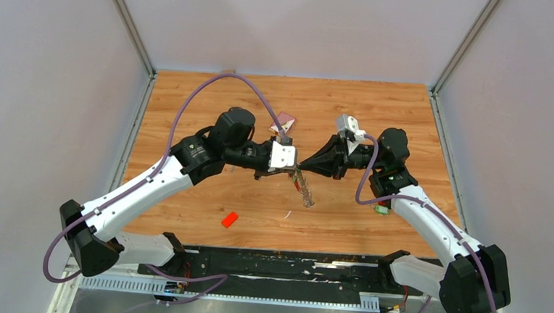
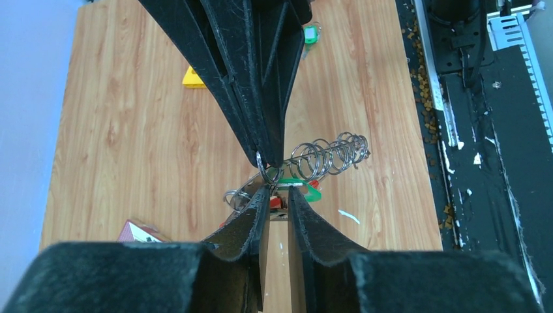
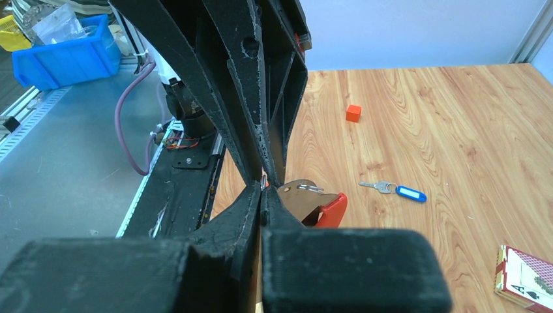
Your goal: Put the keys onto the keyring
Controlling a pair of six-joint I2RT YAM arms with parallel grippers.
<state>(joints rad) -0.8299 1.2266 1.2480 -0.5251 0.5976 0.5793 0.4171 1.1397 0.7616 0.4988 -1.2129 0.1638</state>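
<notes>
Pale wood table (image 1: 212, 102), grey walls on three sides. The keyring bunch (image 1: 305, 192), with its red curved strap (image 3: 332, 207) and dark jagged coil of steel rings (image 2: 329, 155), sat mid-table between two grippers meeting tip to tip.

- **Right gripper** (image 3: 262, 190): jaws together on a small steel ring (image 2: 269, 172) at the bunch's top.
- **Left gripper** (image 2: 276, 195): jaws narrowly apart around the bunch just under that ring. Pinched or not, couldn't tell.
- **Bunch:** long axis ran from the pinch toward the arm bases, coil end trailing.
- **Loose keys:** blue-tagged silver key (image 3: 403, 192) lay a little apart from the bunch. Green-tagged key (image 2: 311, 34) lay well apart, on the right arm's side. Neither was threaded.

Step judged: steadying the ring. The next move likely needs one secure hold, freeing the other gripper for a key.
</notes>
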